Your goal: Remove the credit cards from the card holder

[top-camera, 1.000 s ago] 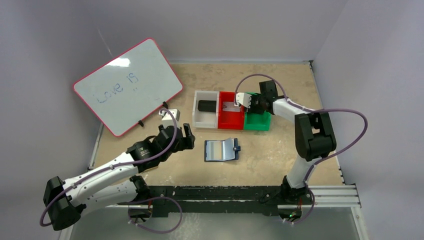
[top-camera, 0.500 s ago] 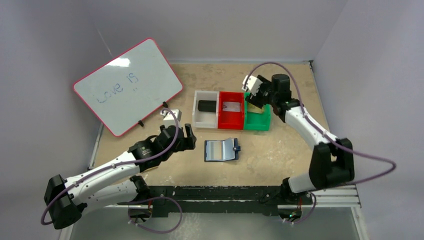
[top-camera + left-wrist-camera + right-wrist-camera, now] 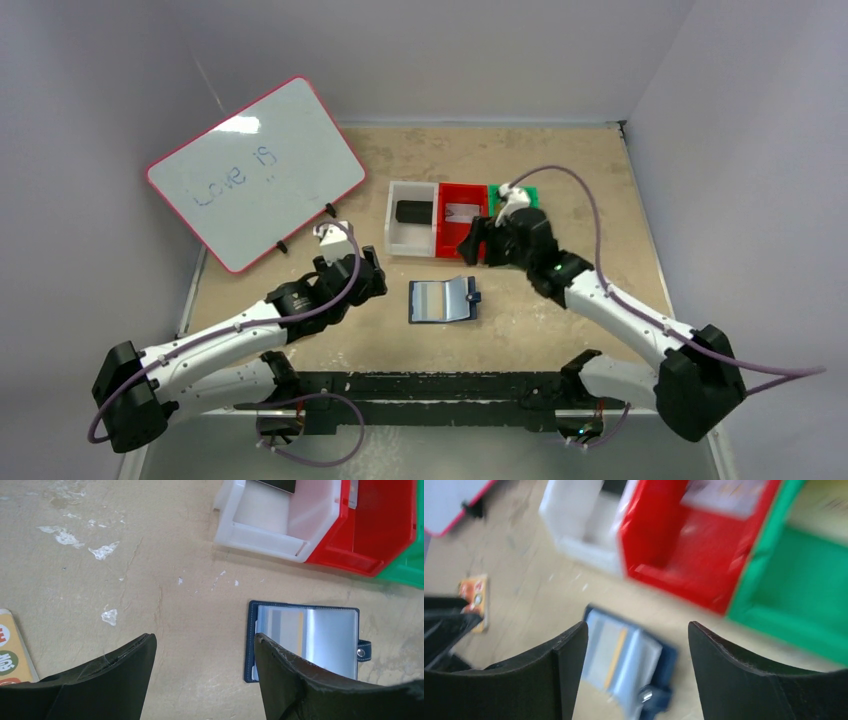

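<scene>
The card holder (image 3: 443, 299) lies open on the table, navy with clear pockets; a pale card with an orange stripe shows inside (image 3: 300, 635). A dark card (image 3: 411, 211) lies in the white bin (image 3: 395, 235). A light card (image 3: 460, 212) lies in the red bin (image 3: 462, 243). My left gripper (image 3: 366, 274) is open and empty just left of the holder (image 3: 305, 640), with its right finger (image 3: 280, 670) over the holder's left edge. My right gripper (image 3: 475, 245) moves open and empty over the red bin's front edge toward the holder (image 3: 629, 660), which looks blurred there.
The green bin (image 3: 518, 245) sits right of the red one. A tilted whiteboard (image 3: 255, 170) stands at the back left. An orange pad (image 3: 12, 650) lies left of my left gripper. Walls close off the table's back and sides.
My right arm has swung from over the red and green bins toward the card holder, and its jaws have widened. The left arm has barely moved.
</scene>
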Tool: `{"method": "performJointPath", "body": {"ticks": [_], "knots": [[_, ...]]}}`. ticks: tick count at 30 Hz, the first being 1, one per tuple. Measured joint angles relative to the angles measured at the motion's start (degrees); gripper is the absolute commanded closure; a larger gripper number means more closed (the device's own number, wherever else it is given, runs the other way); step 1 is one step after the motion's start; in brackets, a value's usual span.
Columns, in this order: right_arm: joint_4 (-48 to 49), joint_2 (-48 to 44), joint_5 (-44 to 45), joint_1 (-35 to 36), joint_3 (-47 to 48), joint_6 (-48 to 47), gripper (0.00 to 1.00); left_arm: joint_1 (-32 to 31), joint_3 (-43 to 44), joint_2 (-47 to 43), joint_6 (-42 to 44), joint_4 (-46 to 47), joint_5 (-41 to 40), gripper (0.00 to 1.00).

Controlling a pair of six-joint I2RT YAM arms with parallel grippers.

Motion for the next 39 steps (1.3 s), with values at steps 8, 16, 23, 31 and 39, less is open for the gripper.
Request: {"method": "performJointPath", "body": {"ticks": [8, 16, 23, 31, 39], "knots": [[-7.2, 0.3, 23.7, 27.7, -0.9, 18.9, 0.3, 0.0, -0.1, -0.5, -4.3, -2.6, -4.9, 0.26], [-13.6, 16.0, 33.5, 36.3, 6.9, 24.4, 0.31, 0.0, -0.1, -1.5, -6.3, -4.6, -7.5, 0.25], [-14.8, 21.1, 34.0, 36.8, 8.2, 25.2, 0.31, 0.0, 0.3, -2.1, -6.4, -5.8, -8.3, 0.25], [-15.1, 26.9, 33.4, 36.9, 10.5, 25.2, 0.31, 0.0, 0.4, -2.2, -6.5, -6.1, -8.4, 0.25], [-15.5, 29.1, 33.6, 37.0, 11.6, 26.6, 0.55, 0.0, 0.4, -3.0, -6.4, -6.3, -8.2, 0.25]]}}
